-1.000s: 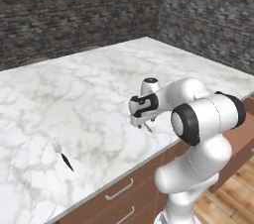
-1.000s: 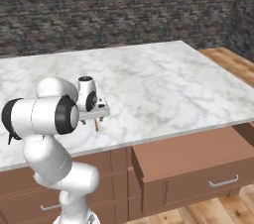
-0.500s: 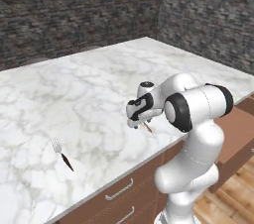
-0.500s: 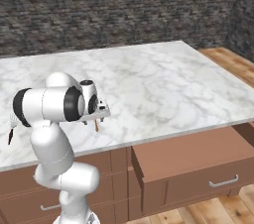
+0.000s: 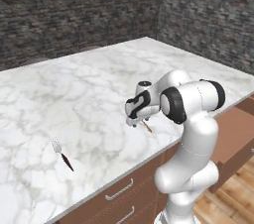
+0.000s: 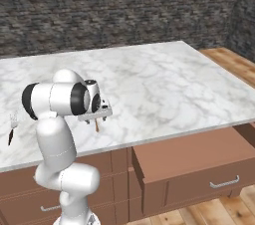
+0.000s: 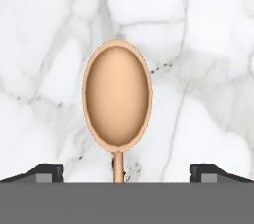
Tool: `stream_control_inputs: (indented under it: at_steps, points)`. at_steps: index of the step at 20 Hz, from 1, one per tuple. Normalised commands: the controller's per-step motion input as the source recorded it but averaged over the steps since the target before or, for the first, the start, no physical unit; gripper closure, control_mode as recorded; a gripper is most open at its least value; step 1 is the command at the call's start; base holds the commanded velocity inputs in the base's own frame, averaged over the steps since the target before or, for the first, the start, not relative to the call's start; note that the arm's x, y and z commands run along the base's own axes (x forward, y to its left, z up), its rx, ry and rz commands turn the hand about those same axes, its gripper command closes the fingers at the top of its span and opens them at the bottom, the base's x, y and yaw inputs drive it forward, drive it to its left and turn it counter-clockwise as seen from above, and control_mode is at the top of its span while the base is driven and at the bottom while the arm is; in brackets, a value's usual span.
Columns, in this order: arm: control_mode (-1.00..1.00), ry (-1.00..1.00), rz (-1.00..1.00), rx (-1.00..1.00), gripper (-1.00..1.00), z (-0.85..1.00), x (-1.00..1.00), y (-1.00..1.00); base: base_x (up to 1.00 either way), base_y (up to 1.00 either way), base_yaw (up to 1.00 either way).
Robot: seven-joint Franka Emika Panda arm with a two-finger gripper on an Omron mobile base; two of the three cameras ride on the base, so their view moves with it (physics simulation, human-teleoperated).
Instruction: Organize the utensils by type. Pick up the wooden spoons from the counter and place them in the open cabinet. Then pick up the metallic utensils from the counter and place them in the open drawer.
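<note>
A wooden spoon (image 7: pixel 117 94) lies flat on the white marble counter (image 5: pixel 99 84), its oval bowl just ahead of my fingertips in the hand view. My gripper (image 7: pixel 127 173) is open and hovers low over the thin handle, one finger on each side, touching nothing. From the base views the gripper (image 5: pixel 135 119) (image 6: pixel 94 115) points down near the counter's front edge, with the spoon's handle (image 5: pixel 147 127) (image 6: pixel 96 126) poking out beneath it. A metal fork with a dark handle (image 5: pixel 60 152) (image 6: pixel 12 128) lies further left. The open cabinet is out of view.
The open wooden drawer (image 6: pixel 194 154) (image 5: pixel 238 129) juts out below the counter to the right of the arm. Closed drawer fronts (image 5: pixel 119 191) sit under the counter edge. A dark stone wall (image 5: pixel 74 10) backs the counter.
The hand has sunk a little closer to the counter over the spoon, and the arm's elbow has swung upward. The jaws stayed open and the spoon and fork lie as before.
</note>
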Motion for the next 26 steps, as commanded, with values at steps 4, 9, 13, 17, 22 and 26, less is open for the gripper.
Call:
stream_control_inputs:
  at_steps: [4, 9, 13, 17, 22, 26]
  points:
    - [-1.0, -0.01, 0.0, 0.0, -1.0, -0.2, 0.1, 0.03, 0.0, 0.0, 0.0]
    - [-1.0, -0.04, 0.0, 0.0, -1.0, -0.25, 0.02, 0.03, 0.0, 0.0, 0.0]
    - [-1.0, -0.02, 0.0, 0.0, -1.0, -0.31, 0.02, 0.02, 0.0, 0.0, 0.0]
    - [-1.0, -0.01, 0.0, 0.0, -1.0, -0.34, 0.01, 0.0, 0.0, 0.0, 0.0]
    - [-1.0, 0.0, 0.0, 0.0, 1.0, -0.37, 0.0, 0.0, 0.0, 0.0, 0.0]
    - [-1.0, 0.02, 0.0, 0.01, 1.0, -0.33, 0.0, 0.0, 0.0, 0.0, 0.0]
